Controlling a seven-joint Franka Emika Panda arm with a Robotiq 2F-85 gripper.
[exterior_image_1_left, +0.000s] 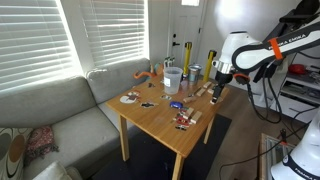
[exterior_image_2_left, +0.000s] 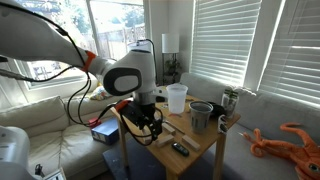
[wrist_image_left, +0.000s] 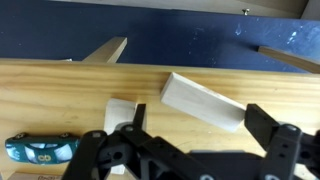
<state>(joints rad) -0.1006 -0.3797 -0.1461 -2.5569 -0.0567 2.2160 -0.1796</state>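
Observation:
My gripper (wrist_image_left: 195, 122) is open, its two black fingers wide apart just above the wooden table (wrist_image_left: 60, 90). A light wooden block (wrist_image_left: 203, 100) lies tilted between the fingers, touching neither. A second pale block (wrist_image_left: 120, 110) lies by the left finger. A small dark green toy car (wrist_image_left: 38, 150) sits at the lower left of the wrist view. In both exterior views the gripper (exterior_image_1_left: 218, 88) (exterior_image_2_left: 145, 122) hovers low over the table's edge.
On the table (exterior_image_1_left: 160, 115) stand a clear cup (exterior_image_1_left: 171, 79), a metal cup (exterior_image_1_left: 194, 72) and small toys. A grey sofa (exterior_image_1_left: 50, 120) is beside it. An orange octopus toy (exterior_image_2_left: 290, 143) lies on the sofa. A dark rug (wrist_image_left: 180, 40) lies below the table edge.

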